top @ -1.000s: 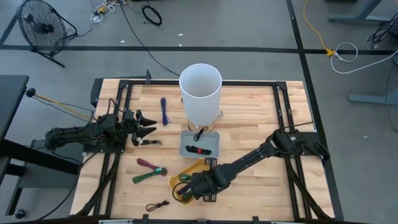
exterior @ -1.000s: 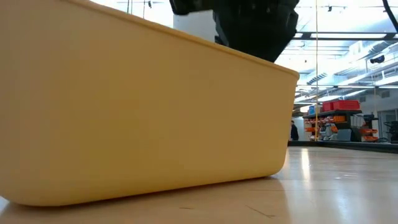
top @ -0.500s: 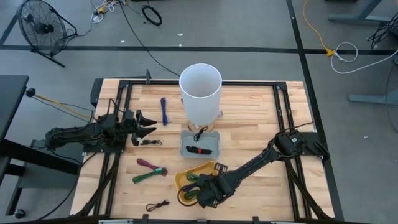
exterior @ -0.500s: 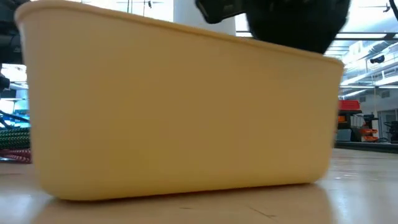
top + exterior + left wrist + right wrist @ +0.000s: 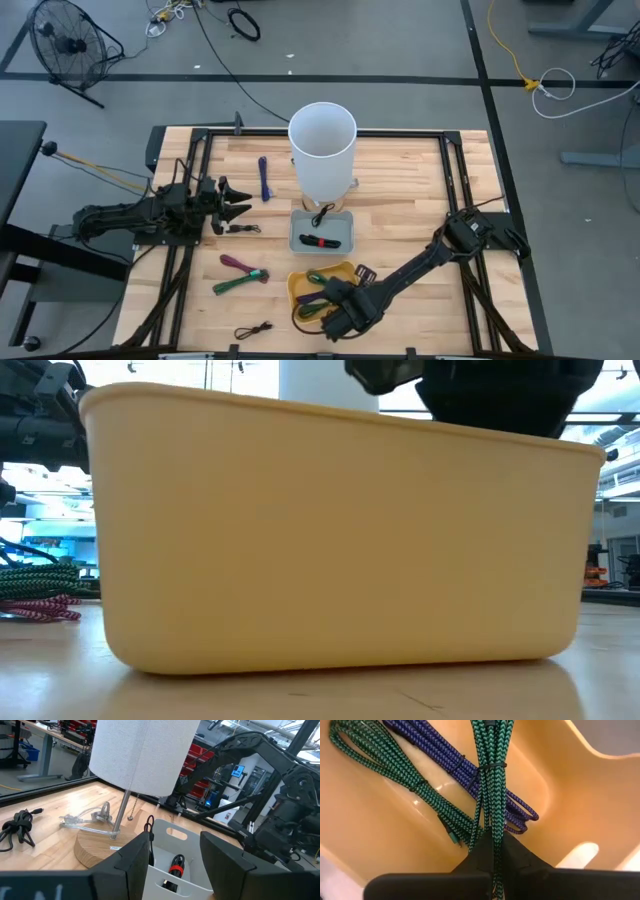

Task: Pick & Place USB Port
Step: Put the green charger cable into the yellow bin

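Green braided cable (image 5: 487, 795): pinched in closed right gripper (image 5: 494, 851), hanging over yellow bin (image 5: 380, 840). Advice: lower fully, release inside walls.

The yellow bin (image 5: 297, 289) sits at the table's (image 5: 410, 190) near edge, cable bundles (image 5: 470, 785) inside it — behind it the small tray (image 5: 300, 240), then the white cylinder (image 5: 322, 150) farthest back.

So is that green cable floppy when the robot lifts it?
Probably floppy: the green cable, pinched in the right end effector, hangs in loose loops over the yellow bin. It looks light. The tie around its middle should keep it bundled.
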Controlling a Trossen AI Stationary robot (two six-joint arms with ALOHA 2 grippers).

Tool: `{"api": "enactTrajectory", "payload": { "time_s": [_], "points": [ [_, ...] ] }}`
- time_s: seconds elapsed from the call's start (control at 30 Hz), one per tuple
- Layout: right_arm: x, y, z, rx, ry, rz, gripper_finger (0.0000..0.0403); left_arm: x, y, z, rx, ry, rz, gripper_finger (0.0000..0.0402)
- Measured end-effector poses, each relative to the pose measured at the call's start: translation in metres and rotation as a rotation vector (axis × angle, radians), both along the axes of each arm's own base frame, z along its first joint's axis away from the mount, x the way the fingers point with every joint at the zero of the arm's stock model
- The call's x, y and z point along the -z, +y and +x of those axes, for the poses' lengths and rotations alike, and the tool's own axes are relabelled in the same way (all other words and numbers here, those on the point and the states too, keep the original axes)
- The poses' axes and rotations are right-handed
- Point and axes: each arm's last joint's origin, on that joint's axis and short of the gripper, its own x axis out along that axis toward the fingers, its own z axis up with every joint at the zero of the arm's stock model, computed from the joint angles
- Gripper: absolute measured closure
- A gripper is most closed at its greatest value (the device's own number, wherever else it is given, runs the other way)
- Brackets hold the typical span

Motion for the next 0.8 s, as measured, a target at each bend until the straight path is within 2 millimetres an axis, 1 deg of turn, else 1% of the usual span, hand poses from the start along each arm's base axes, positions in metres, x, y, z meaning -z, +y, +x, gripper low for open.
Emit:
{"api": "enactTrajectory", "payload": {
  "time_s": [0.1,0.17,0.27,0.4,0.6,0.7,0.8],
  "points": [
    [0.0032,-0.0049,-0.0009,0.036,0.020,-0.012,0.0399,0.0000,0.0000,0.0000,0.000,0.000,0.000,0.0220],
    [0.0033,-0.0072,-0.0004,0.023,0.031,-0.018,0.0399,0.0000,0.0000,0.0000,0.000,0.000,0.000,0.0220],
    [0.0040,-0.0062,0.0025,-0.001,-0.001,-0.022,0.0399,0.0000,0.0000,0.0000,0.000,0.000,0.000,0.0220],
    [0.0034,-0.0075,0.0036,0.015,-0.046,-0.079,0.0399,0.0000,0.0000,0.0000,0.000,0.000,0.000,0.0220],
    [0.0033,-0.0038,0.0077,-0.064,-0.059,-0.040,0.0399,0.0000,0.0000,0.0000,0.000,0.000,0.000,0.0220],
    [0.0029,-0.0024,0.0079,-0.072,-0.080,-0.060,0.0399,0.0000,0.0000,0.0000,0.000,0.000,0.000,0.0220],
    [0.0031,-0.0018,0.0075,-0.124,-0.059,-0.055,0.0399,0.0000,0.0000,0.0000,0.000,0.000,0.000,0.0220]
  ]
}}
